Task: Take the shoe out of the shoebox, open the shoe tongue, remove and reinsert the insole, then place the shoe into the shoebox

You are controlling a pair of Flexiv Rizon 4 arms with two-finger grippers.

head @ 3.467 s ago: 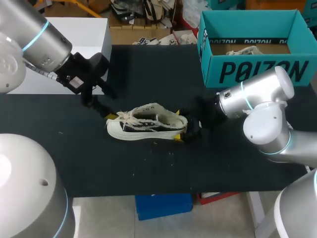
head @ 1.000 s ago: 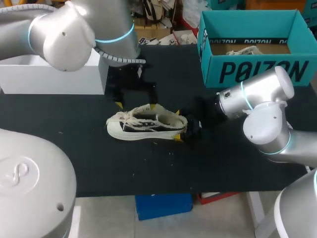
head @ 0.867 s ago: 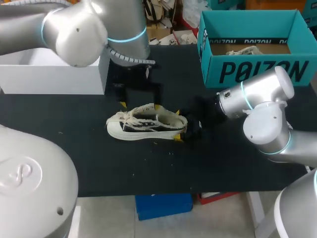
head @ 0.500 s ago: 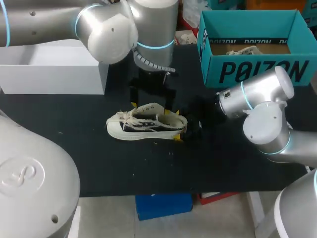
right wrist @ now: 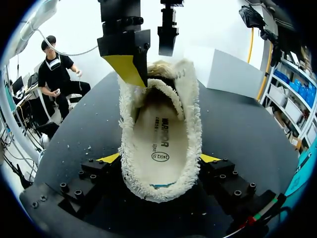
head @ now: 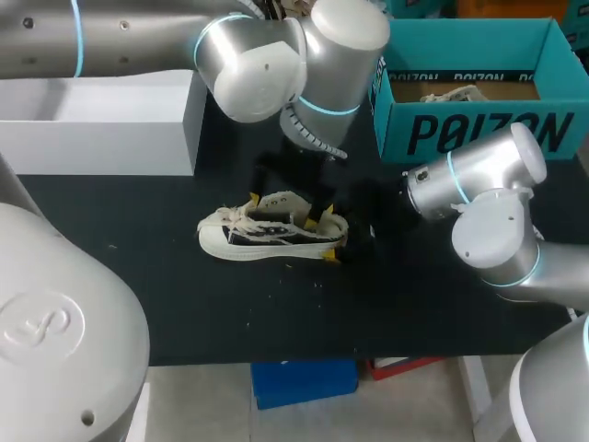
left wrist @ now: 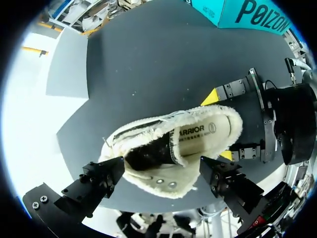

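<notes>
light: bright, even | shadows: faint, soft | glare: washed-out whites, wrist views

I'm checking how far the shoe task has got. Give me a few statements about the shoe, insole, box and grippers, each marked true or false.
1. The shoe stands on the table, outside the shoebox. True.
2. The insole lies on the table beside the shoe. False: it is inside the shoe.
3. The right gripper grips the shoe's heel, one finger on each side. True.
4. The left gripper is shut on the laces. False: it is open, above the shoe's opening.
5. The shoebox has a lid on it. False: its top is open.
</notes>
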